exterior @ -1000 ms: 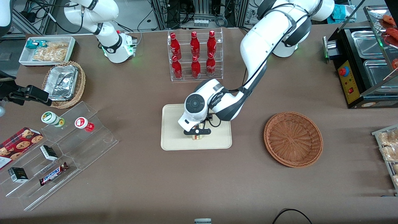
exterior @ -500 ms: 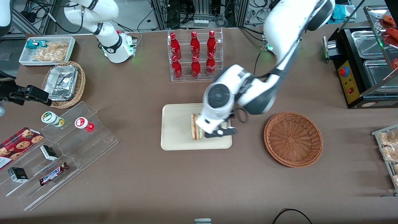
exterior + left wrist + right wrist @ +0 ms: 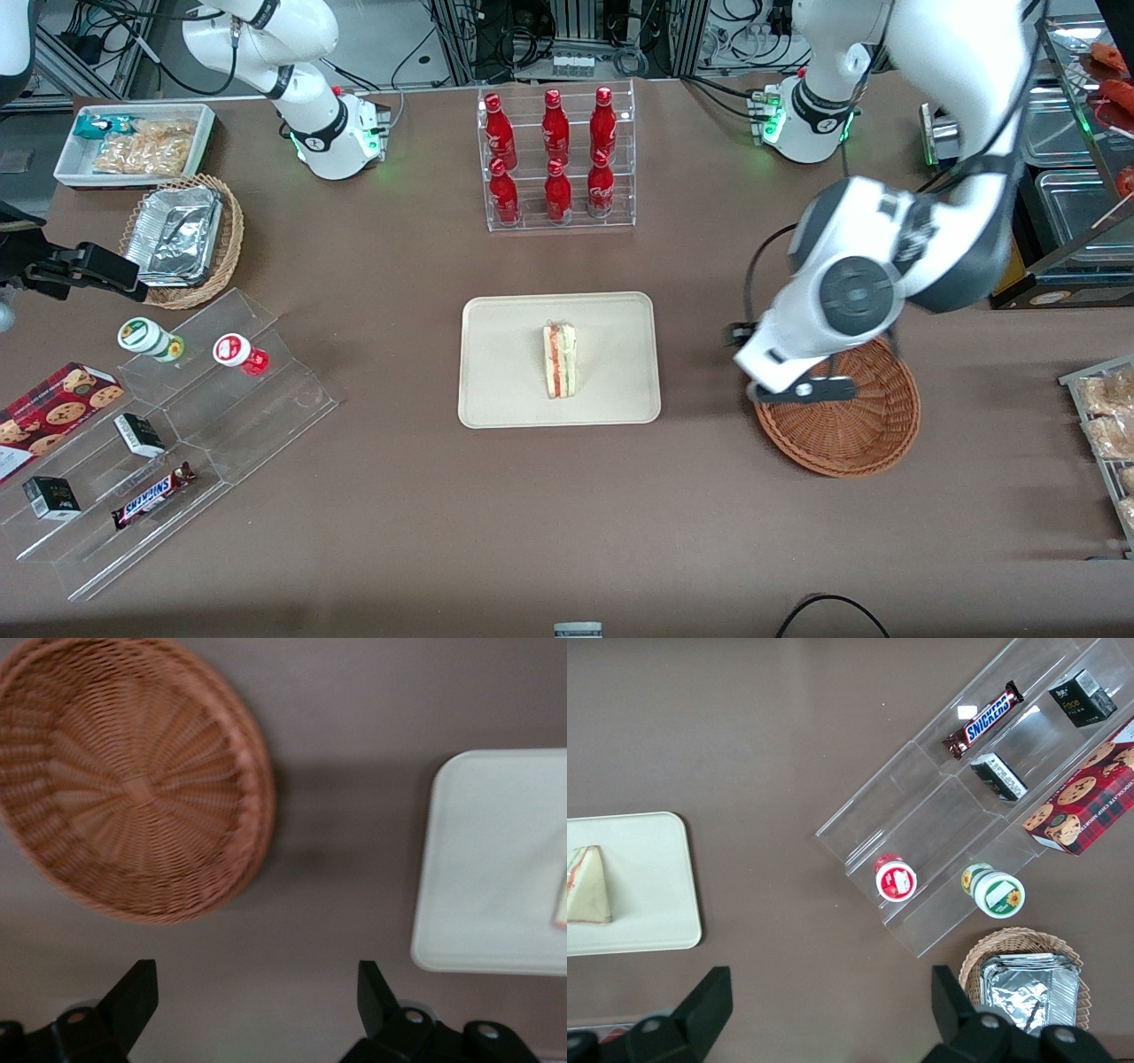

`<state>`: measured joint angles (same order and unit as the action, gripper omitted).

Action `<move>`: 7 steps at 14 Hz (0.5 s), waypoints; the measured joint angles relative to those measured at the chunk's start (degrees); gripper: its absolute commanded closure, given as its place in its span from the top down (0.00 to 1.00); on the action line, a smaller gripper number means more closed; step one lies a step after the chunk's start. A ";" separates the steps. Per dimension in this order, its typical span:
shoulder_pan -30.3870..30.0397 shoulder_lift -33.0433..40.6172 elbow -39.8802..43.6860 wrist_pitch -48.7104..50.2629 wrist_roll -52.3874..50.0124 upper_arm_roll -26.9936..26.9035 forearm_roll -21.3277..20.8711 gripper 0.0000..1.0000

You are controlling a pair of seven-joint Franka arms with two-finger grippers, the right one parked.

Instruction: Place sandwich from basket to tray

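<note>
The sandwich (image 3: pixel 559 361) lies on the tray (image 3: pixel 505 390), apart from the empty wicker basket (image 3: pixel 864 434). The left gripper (image 3: pixel 802 391) hangs above the basket's rim, fingers spread wide, holding nothing; best retreat high, clear of both

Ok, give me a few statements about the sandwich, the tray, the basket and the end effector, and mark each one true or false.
1. The sandwich lies on the tray. True.
2. The basket holds a sandwich. False: the basket shows only bare wicker.
3. The end effector is shut on the sandwich. False: its fingers are open and hold nothing, and it hangs over the basket's rim, apart from the sandwich.
4. The sandwich is the only thing on the tray. True.
5. The basket sits on the tray. False: it rests on the table, apart from the tray, toward the working arm's end.
</note>
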<state>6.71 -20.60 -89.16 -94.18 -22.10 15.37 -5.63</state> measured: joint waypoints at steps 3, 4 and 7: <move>-4.97 7.14 -1.92 6.77 6.19 -0.03 0.00 1.00; -6.18 9.37 -1.95 8.36 6.96 -0.03 0.00 1.00; -8.07 15.12 -1.97 12.34 7.72 -0.19 -0.03 1.00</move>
<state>-1.36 -5.48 -91.13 -81.84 -14.38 15.18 -5.66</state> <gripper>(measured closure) 0.000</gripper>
